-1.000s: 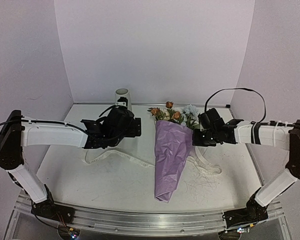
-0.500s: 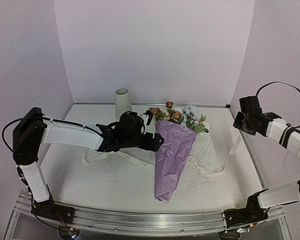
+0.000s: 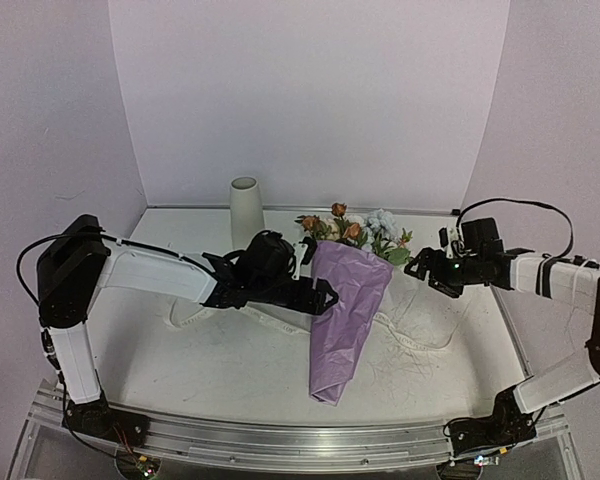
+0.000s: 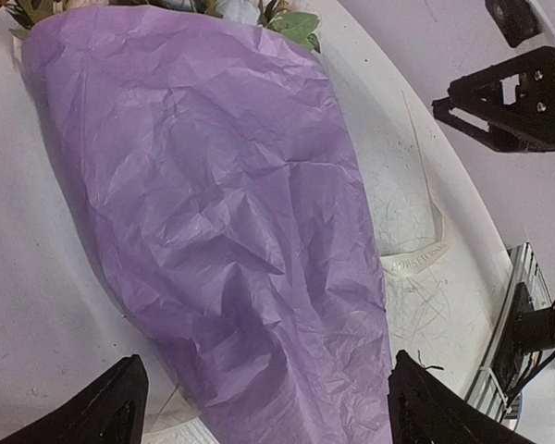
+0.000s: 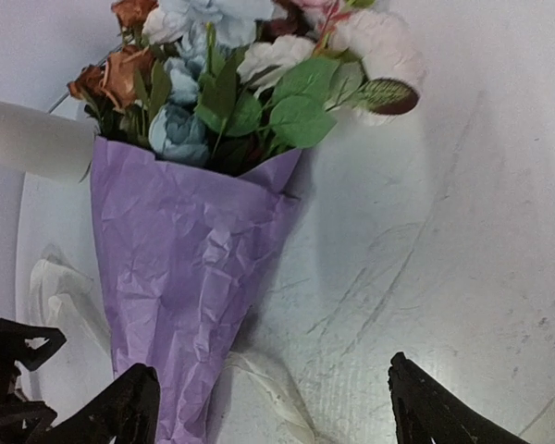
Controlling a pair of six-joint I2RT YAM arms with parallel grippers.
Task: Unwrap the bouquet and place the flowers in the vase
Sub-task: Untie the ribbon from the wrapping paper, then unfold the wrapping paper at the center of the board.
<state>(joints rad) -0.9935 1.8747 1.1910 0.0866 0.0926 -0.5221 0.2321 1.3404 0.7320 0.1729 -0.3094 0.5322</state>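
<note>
My left claw (image 4: 268,414): spread wide and holding nothing, one tip on each side of the paper cone's lower half. I cannot tell whether it touches the paper.
My right claw (image 5: 279,407): also wide and empty, hanging off to the right of the blooms, apart from them.
Bouquet (image 3: 345,300): lying flat mid-counter, point toward my bases, open end toward the back wall.
Flowers (image 3: 355,228): all inside the wrap, heads spilling out of the top edge.
Vase (image 3: 245,205): upright at the back of the counter (image 3: 180,370), just beyond my left forearm, empty as far as I can see.
Ribbon (image 4: 416,264): loose, trailing on the counter on both sides of the cone.
Risk, paper: if I close across the whole cone I would likely pinch the stems too and drag the bunch instead of peeling the sheet.
Risk, tear: the sheet looks thin, so a hard tug at one edge could rip it.
Risk, vase: tall and narrow, so a sweep of my left arm might topple it.
Risk, ribbon: a strand under the cone could snag.
Materials: lilac crinkled matte paper, a tapered cone. Fabric-like petals and glossy green leaves. Smooth off-white ceramic cylinder. Flat cream ribbon. Scuffed white counter.
</note>
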